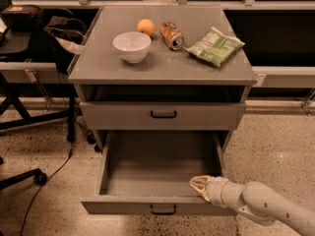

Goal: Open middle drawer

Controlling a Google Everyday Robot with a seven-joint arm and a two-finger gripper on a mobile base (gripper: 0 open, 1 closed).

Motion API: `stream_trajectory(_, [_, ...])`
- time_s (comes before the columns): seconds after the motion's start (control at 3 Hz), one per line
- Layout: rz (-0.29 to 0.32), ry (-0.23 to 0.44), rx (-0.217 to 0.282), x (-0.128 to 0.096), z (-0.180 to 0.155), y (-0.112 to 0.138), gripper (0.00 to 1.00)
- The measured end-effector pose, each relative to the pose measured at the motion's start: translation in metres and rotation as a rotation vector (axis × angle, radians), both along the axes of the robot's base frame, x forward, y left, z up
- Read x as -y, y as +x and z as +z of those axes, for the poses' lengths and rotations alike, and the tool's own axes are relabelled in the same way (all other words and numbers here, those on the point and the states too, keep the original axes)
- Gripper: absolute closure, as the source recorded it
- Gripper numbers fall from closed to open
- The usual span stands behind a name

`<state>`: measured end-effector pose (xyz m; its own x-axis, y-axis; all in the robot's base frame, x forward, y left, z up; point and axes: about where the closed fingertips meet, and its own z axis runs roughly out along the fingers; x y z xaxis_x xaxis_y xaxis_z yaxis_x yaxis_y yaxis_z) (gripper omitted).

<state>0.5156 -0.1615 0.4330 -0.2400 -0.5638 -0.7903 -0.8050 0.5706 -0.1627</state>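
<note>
The middle drawer is a grey metal drawer pulled far out of the cabinet, and its inside is empty. Its flat front carries a small dark loop handle. My gripper, cream-tipped on a white arm that comes in from the lower right, sits just inside the drawer's front right corner, against the inner side of the front panel. The drawer above is shut, with a dark handle. Any drawer below is hidden under the open one.
On the cabinet top stand a white bowl, an orange, a tipped can and a green chip bag. Office chair legs and a cable lie on the speckled floor at left.
</note>
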Motion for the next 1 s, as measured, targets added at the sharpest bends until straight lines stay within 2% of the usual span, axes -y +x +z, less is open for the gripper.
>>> stream_trajectory(0.67, [0.02,0.012,0.026,-0.003,0.002,-0.005,0.11])
stream_trajectory(1.0, [0.024,0.024,0.029,-0.004,0.003,-0.011,0.0])
